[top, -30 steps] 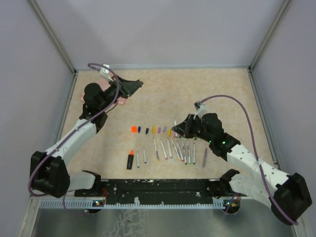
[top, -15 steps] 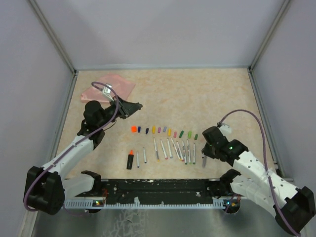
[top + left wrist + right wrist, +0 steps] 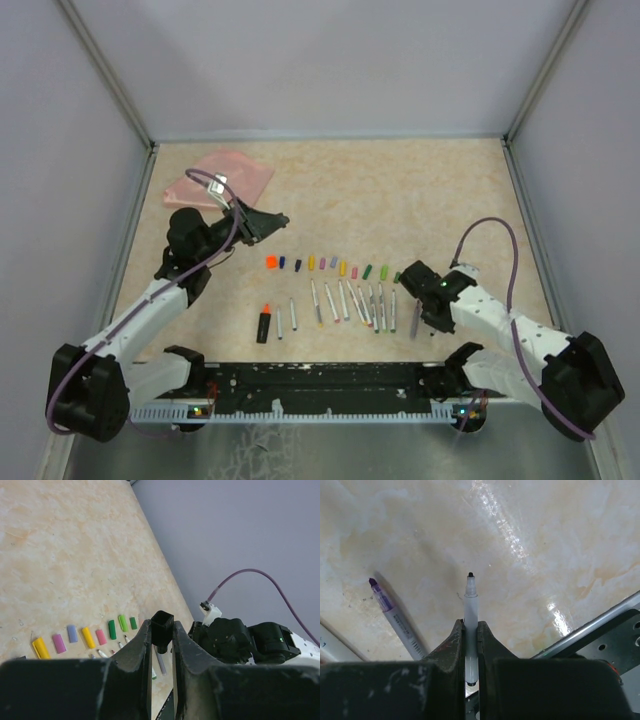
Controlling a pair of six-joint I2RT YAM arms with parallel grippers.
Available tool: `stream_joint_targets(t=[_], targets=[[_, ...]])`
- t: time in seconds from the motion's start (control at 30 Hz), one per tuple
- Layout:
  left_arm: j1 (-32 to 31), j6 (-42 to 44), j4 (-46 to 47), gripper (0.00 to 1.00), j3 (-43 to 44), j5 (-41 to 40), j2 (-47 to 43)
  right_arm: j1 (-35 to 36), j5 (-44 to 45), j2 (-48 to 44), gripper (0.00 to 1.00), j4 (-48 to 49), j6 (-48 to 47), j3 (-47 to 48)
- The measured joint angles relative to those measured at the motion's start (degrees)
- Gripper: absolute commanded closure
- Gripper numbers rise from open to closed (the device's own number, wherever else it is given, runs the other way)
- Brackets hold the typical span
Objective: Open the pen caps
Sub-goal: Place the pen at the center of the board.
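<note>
Right claw (image 3: 470, 629): low at the near right of the table (image 3: 420, 190); we see its fingers clamped on a pen (image 3: 471, 597) whose bare black tip sticks out ahead.
Purple pen (image 3: 395, 617): uncapped, lying flat just left of the held one.
Pens (image 3: 345, 300): we make out about ten in a row at the near middle.
Highlighter (image 3: 264, 322): at that row's left end, with a black body and an orange far end.
Caps (image 3: 333, 264): a loose row just beyond the pens, running from orange on the left through blue, yellow, pink and purple to green on the right.
Left claw (image 3: 162, 628): raised to the far left of the caps, its fingers closed on a black cap (image 3: 162, 620).
Pouch (image 3: 220, 178): pink and flat, at the far left.
</note>
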Motion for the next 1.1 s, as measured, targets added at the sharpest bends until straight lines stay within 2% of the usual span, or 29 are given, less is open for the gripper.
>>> stream_joint_targets(t=[0.23,0.47,1.1], targets=[[0.0,0.0,0.0,1.00,-1.0,0.1,-1.2,0.0,1.9,1.6,0.98,2.0,-0.2,-0.2],[0.0,0.0,0.0,1.00,-1.6,0.1,-1.2,0.0,1.9,1.3,0.84,5.9,-1.0,-2.5],[0.0,-0.1,0.1,1.00,-1.6,0.1,-1.0,-0.8,1.5,2.5,0.78,10.2,-2.2,-3.9]])
